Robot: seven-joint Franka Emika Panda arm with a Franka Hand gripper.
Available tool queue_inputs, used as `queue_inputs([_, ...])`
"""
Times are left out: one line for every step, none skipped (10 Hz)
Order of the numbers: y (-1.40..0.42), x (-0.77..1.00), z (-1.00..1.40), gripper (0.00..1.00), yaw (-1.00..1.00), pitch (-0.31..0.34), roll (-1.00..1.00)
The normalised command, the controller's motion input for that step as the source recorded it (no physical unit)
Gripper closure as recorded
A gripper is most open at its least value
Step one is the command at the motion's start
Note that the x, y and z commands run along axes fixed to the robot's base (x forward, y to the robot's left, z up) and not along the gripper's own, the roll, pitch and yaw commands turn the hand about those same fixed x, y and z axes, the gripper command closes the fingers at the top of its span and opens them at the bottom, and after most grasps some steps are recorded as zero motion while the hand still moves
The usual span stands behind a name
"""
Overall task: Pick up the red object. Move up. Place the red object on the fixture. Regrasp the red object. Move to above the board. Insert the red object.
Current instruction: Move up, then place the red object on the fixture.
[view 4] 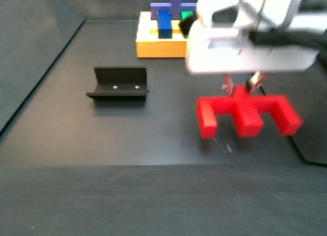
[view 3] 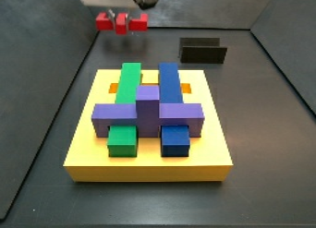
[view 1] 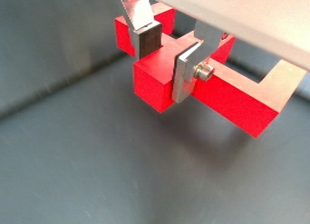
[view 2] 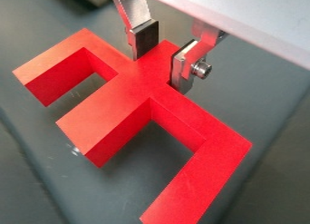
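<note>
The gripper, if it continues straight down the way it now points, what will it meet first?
The gripper points down with its jaws either side of the red object's central stem and already holds it, so it would meet the bare floor first. Whether that piece is off the floor is unclear in a side view.

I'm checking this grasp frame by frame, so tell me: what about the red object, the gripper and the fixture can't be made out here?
- Red object: in a side view, small and far, partly hidden by the gripper; shape unreadable.
- Red object's far end: cut off by the frame edge in a wrist view.
- Whether the object rests on the floor: unclear in a side view.
- Fixture: a dark shape, interior unreadable.
</note>
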Motion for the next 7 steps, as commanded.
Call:
queue_inputs([0.02,-0.01,0.25,1.00,-0.02,0.048,0.08])
queue_inputs([0.00,0.00,0.00,1.00,0.00,0.000,-0.01])
queue_inputs([0.08,0.11,0.00,1.00,0.00,0.074,-0.16])
queue_inputs([-0.11,0.68,0.00,1.00,0.00,0.626,0.52])
queue_inputs([-0.11,0.89,0.00,1.00,-0.03,0.214,0.37])
queue_inputs([-0.04,0.99,0.00,1.00,0.00,0.069,0.00])
queue_inputs([-0.06,1.00,0.00,1.00,-0.01,0.000,-0.02])
